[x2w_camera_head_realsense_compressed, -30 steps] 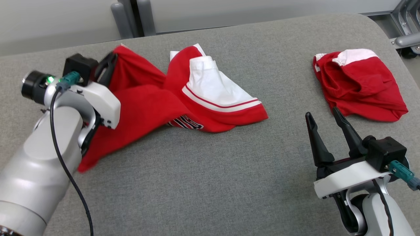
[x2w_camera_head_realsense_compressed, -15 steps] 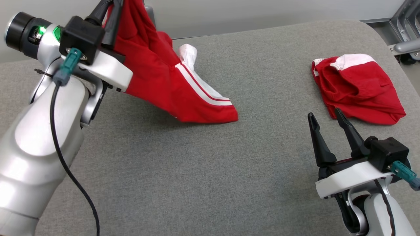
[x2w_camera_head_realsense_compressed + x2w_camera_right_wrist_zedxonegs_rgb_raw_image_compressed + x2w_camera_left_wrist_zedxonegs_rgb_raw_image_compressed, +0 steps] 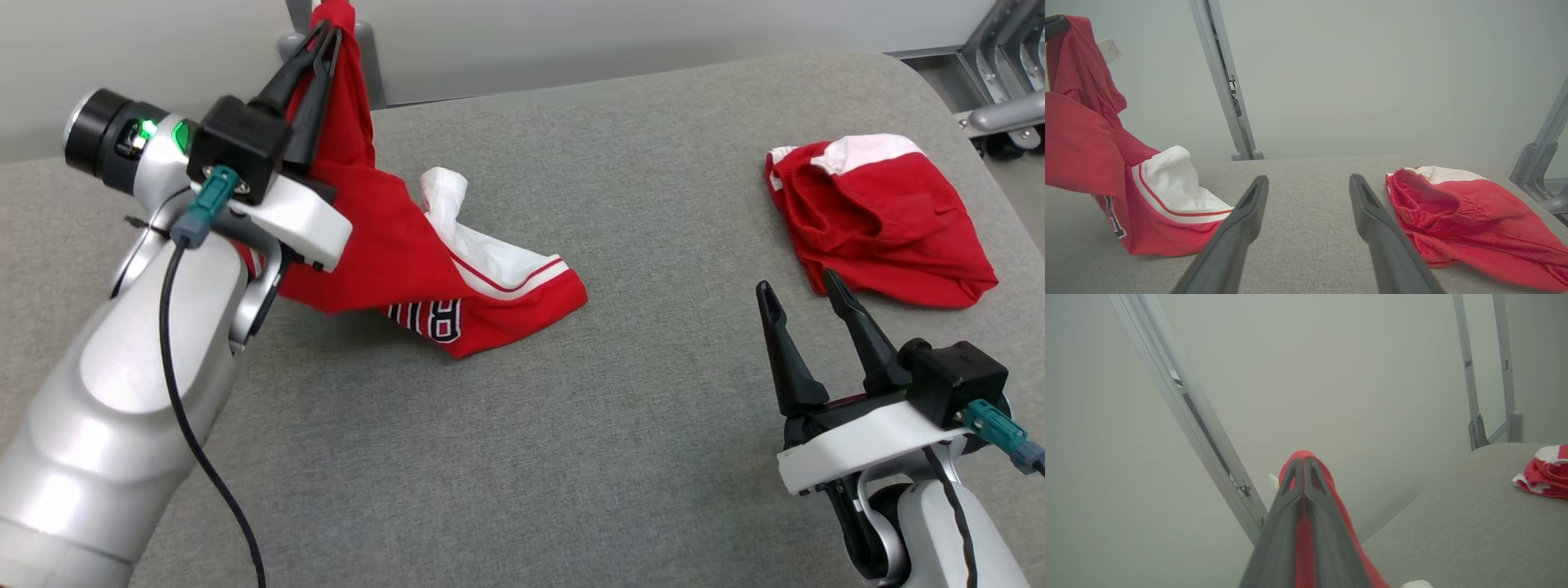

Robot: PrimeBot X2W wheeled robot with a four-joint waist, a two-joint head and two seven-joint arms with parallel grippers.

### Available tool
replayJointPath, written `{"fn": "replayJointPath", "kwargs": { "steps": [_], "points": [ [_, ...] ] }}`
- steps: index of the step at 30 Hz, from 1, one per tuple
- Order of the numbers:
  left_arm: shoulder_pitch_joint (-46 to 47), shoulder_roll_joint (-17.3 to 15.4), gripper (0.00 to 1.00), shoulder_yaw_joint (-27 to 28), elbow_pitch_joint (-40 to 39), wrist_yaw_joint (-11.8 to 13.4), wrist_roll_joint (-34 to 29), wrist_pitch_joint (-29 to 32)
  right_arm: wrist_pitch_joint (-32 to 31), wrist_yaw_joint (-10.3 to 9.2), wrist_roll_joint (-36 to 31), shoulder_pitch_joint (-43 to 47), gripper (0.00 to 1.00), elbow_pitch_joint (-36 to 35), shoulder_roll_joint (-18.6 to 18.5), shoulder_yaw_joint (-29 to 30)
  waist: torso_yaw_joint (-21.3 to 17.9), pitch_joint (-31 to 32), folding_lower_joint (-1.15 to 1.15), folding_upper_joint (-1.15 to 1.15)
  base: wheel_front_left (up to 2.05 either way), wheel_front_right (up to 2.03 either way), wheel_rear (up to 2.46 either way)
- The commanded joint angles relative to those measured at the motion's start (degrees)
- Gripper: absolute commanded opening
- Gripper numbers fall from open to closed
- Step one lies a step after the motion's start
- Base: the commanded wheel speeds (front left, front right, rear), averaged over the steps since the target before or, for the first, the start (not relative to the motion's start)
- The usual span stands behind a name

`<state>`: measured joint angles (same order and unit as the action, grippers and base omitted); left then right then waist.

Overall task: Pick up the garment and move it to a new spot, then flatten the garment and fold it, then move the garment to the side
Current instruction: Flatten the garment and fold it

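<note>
**A:** Far left: what has changed?

**B:** The left gripper (image 3: 326, 37), clenched on a fold of the garment (image 3: 392, 245), has risen within the last second from table level to well above it. In the left wrist view, red cloth shows pinched between the closed fingers (image 3: 1284, 514).

**A:** And the garment itself?

**B:** A second ago it lay spread on the table (image 3: 571, 425). Now it hangs from the gripper in a steep drape. Only its lower end, with the white panel and the lettering, rests on the grey surface, drawn in leftward from where it lay.

**A:** What does that mean for the task?

**B:** I judge the pick-up done and the carry to a new spot under way. Flattening, folding and setting aside remain.

**A:** And to the right?

**B:** The right gripper (image 3: 798, 284) has stayed low near the table's front, jaws spread, holding nothing. Just beyond it a second garment (image 3: 882, 220) lies bunched and has not moved.
</note>
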<state>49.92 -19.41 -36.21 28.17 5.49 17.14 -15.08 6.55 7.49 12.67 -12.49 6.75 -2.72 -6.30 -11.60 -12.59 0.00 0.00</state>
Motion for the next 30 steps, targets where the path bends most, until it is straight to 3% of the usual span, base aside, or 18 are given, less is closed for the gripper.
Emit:
{"fn": "replayJointPath", "kwargs": {
  "steps": [1, 9, 14, 21, 30],
  "points": [
    [2.1, 0.3, 0.0, 0.7, 0.7, -0.5, -0.2, -0.1, 0.5, 0.01, 0.5, -0.6, 1.0, 0.3, -0.4, 0.0, -0.6, -0.2, 0.0, 0.0, 0.0, 0.0, 0.0],
    [8.3, 1.9, 0.0, 5.3, -5.7, 0.7, -4.2, -0.1, 1.4, 0.01, 0.4, -1.1, 1.0, 0.7, -0.4, 0.6, -1.6, -1.2, 0.0, 0.0, 0.0, 0.0, 0.0],
    [3.0, 2.0, 0.0, 6.6, -10.8, 0.6, -7.0, 0.0, 1.9, 0.01, 0.6, -1.0, 1.0, 1.2, -0.4, 1.2, -1.0, -1.6, 0.0, 0.0, 0.0, 0.0, 0.0],
    [-10.8, 3.2, 0.0, 7.2, -1.2, -1.6, -5.6, -0.1, 1.8, 0.01, 0.9, -1.3, 1.0, 1.6, -0.4, 0.6, 0.6, -1.8, 0.0, 0.0, 0.0, 0.0, 0.0],
    [-16.5, 5.3, 0.0, 9.6, 9.9, -3.6, -4.5, -0.1, 1.2, 0.01, 0.4, -1.0, 1.0, 1.7, -0.4, 0.4, 1.9, -1.3, 0.0, 0.0, 0.0, 0.0, 0.0]
  ]
}}
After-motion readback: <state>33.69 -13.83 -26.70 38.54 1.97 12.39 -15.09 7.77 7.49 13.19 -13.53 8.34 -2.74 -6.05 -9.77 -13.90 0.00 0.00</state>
